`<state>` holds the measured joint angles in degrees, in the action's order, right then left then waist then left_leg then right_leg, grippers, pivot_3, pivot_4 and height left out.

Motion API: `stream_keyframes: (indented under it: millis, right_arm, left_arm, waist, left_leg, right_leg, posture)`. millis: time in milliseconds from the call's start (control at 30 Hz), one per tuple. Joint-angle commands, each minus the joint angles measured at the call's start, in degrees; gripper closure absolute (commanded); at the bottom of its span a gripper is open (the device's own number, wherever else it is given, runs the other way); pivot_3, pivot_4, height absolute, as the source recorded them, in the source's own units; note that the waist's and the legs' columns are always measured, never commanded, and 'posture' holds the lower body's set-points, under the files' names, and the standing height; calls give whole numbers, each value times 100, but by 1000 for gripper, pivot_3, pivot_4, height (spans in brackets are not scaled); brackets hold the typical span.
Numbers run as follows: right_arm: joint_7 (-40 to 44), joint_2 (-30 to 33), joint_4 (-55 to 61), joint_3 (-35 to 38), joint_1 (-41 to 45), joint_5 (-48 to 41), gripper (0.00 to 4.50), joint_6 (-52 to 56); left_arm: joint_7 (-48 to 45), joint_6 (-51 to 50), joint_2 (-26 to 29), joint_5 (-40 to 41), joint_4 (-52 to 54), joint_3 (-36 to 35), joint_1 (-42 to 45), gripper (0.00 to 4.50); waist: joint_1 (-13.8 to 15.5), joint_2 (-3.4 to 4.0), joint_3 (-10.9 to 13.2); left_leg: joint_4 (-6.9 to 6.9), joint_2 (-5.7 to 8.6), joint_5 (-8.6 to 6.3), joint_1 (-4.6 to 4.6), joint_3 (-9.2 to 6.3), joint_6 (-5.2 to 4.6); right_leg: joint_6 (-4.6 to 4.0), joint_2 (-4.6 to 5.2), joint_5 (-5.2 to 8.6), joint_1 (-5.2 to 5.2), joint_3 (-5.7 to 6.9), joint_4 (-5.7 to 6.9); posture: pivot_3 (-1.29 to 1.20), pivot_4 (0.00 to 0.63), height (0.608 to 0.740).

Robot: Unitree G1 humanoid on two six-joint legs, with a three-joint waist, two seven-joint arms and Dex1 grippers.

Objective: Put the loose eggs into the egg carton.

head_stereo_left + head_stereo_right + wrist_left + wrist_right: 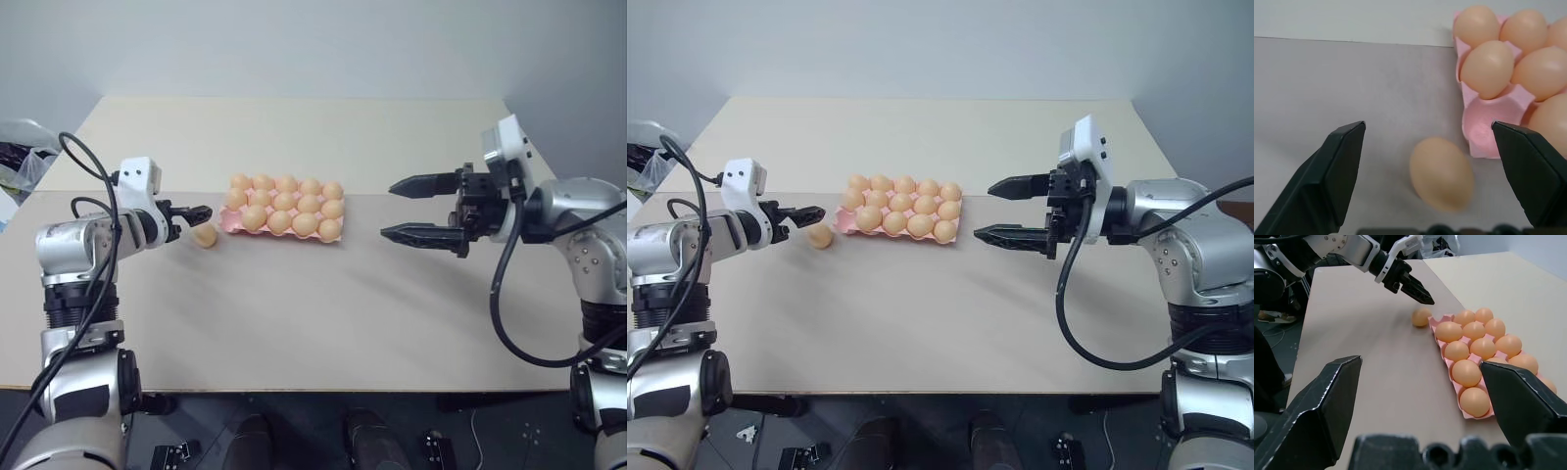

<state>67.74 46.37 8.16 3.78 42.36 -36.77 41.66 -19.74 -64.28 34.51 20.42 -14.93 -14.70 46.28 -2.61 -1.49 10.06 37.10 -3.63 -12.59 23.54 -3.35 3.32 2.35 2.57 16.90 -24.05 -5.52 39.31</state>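
The pink egg carton (224, 221) lies mid-table with eggs in its cups, all but the near-left corner cup (1480, 133). One loose egg (205, 235) rests on the table just left of that corner. My left gripper (199, 219) is open, and the egg (1441, 172) lies between its spread fingers, untouched. Right of the carton and above the table, my right gripper (388, 209) is open, holds nothing and points left toward the carton. The right wrist view shows the egg (1421, 317), the carton (1438, 323) and the left gripper (1419, 294).
The beige table (313, 304) has bare surface in front of and to the right of the carton. A crumpled plastic bag (22, 157) sits past the table's far left edge. The table's front edge runs close to me.
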Motion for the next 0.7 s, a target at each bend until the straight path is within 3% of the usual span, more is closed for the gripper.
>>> stream_keyframes:
  millis: [33,567,700]
  right_arm:
    - [129,134,-51,49,242,-13,0,-79]
    - [240,170,-198,19,142,149,0,-228]
    - [216,206,-117,55,91,131,0,-214]
  left_arm:
    - [171,-228,-72,-19,93,34,267,28]
    - [628,-341,-599,-245,-85,234,214,28]
    - [737,-322,-641,-299,-185,167,278,874]
  waist:
    - [4,0,0]
    - [6,-1,0]
    - [8,-1,-1]
  left_leg:
    - [0,0,0,0,0,0]
    - [2,1,0,2,0,0]
    - [2,3,0,2,0,0]
  right_leg:
    - [0,0,0,0,0,0]
    - [0,1,0,0,0,0]
    - [0,3,0,1,0,0]
  posture:
    - [0,150,740]
    - [0,150,740]
    - [0,150,740]
